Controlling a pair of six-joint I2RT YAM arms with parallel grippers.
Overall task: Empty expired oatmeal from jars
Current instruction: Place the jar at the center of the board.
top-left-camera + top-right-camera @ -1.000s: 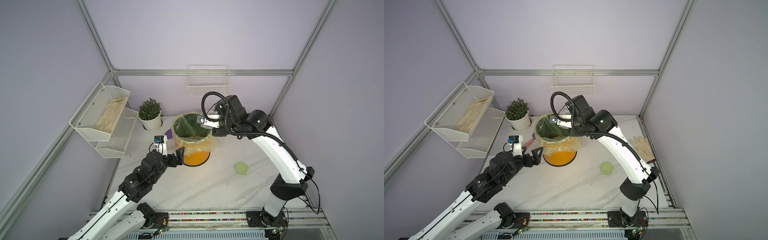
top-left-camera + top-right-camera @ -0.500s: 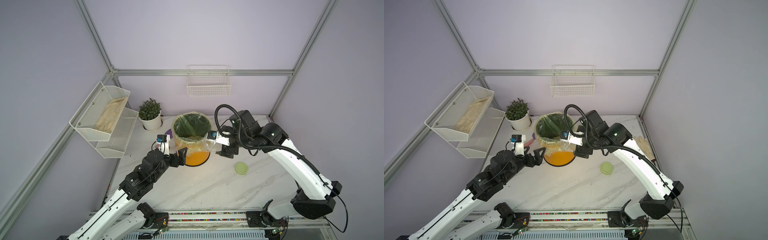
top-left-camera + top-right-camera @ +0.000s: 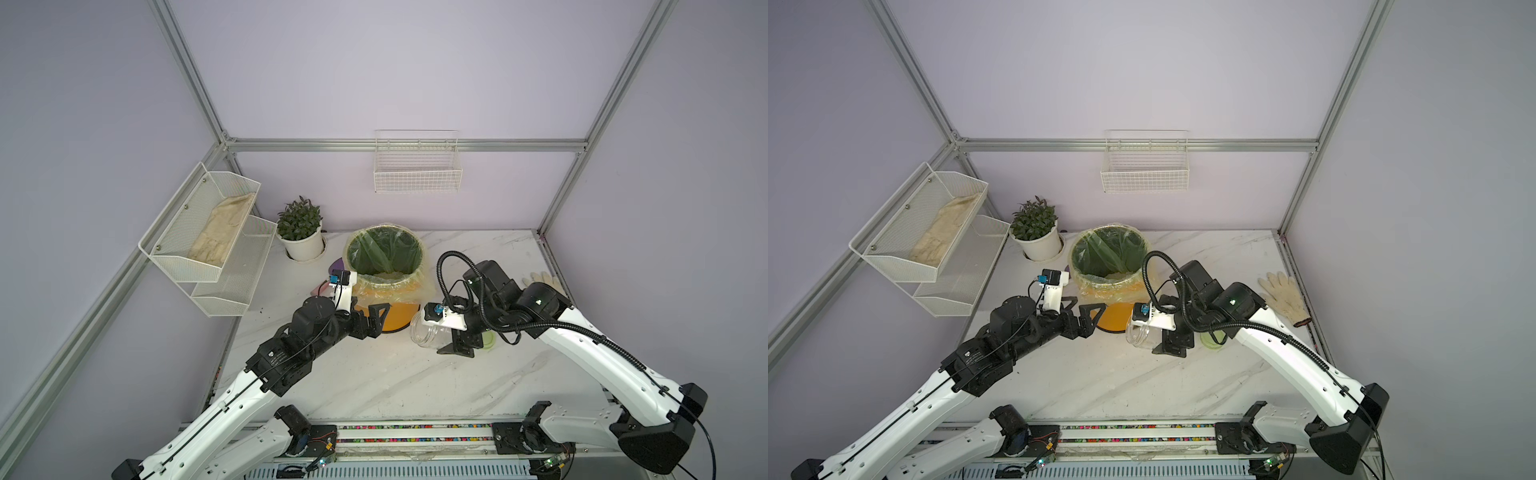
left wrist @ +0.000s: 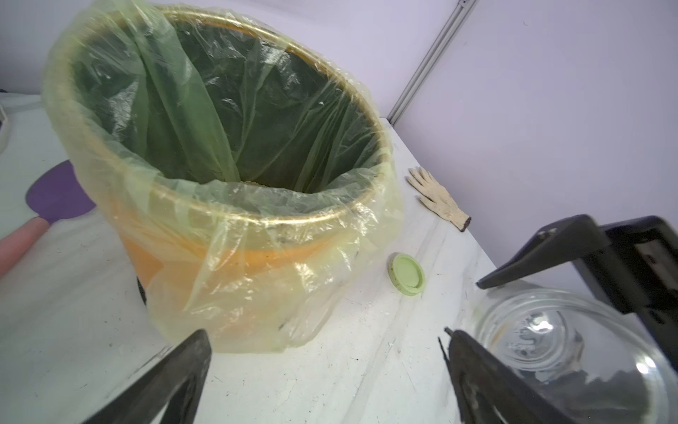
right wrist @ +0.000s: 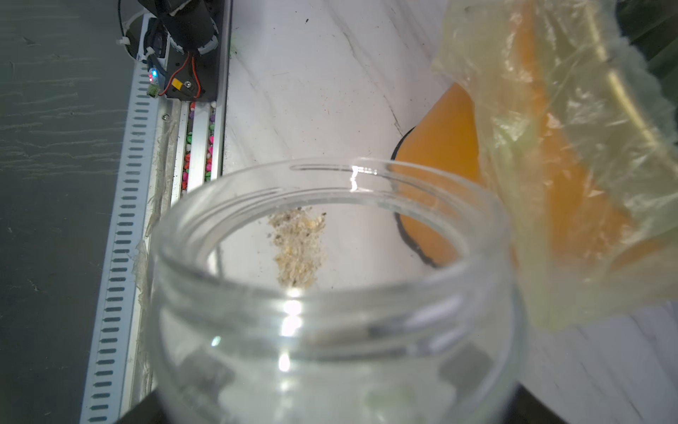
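The clear jar (image 3: 422, 334) (image 3: 1139, 332) lies on its side well above the table, lidless, in front of the orange bin (image 3: 399, 320). My right gripper (image 3: 434, 332) (image 3: 1148, 332) (image 5: 330, 403) is shut on its body (image 5: 330, 312). A streak of beige oatmeal crumbs (image 5: 297, 249) shows through the jar's mouth; whether it is on glass or table I cannot tell. Pale oatmeal (image 3: 384, 274) lies in the bin's liner. The green lid (image 4: 406, 274) (image 3: 1210, 341) rests on the table behind the right gripper. My left gripper (image 3: 374, 318) (image 4: 330, 367) stands open and empty beside the bin, left of the jar (image 4: 550, 337).
A potted plant (image 3: 303, 245) stands at the back left, with a purple-headed, pink-handled tool (image 4: 58, 192) near it. A two-tier mesh shelf (image 3: 199, 232) holding a cloth hangs on the left wall, and a wire basket (image 3: 417, 170) on the back wall. A glove (image 3: 1283, 297) lies at the right edge.
My right arm has come down from over the bin toward the front right, carrying the jar, still well above the table. The left arm has barely moved.
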